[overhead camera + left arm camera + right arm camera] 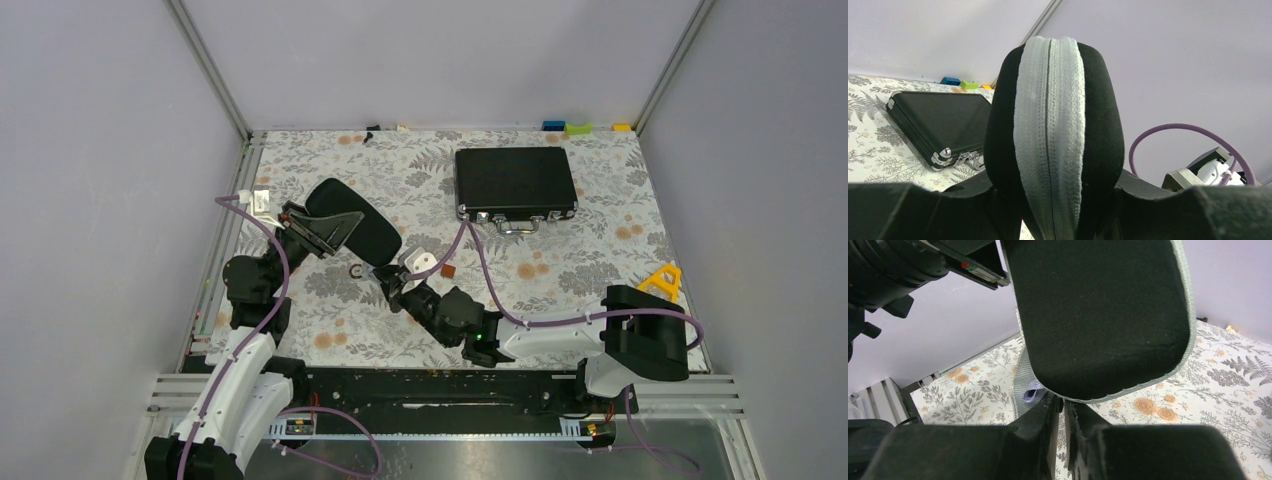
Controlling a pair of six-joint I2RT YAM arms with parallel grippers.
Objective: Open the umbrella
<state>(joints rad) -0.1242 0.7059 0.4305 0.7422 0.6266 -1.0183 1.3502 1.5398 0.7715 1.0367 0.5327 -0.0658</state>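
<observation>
Left hand clamps the black oval case above the floral table, at 8 o'clock from the black briefcase. Right hand, fingers nearly together, sits at the case's grey rim; whether it pinches anything is unclear. Of the umbrella, only a lavender scrap shows beneath the case.

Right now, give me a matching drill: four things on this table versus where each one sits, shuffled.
1 oval case
2 briefcase
3 yellow piece
4 green block

A far edge of the table, beside a blue block
B lying flat, handle toward the near edge
C clamped in the left end effector
D right edge of the table

Pairs: 1-C, 2-B, 3-D, 4-A
</observation>
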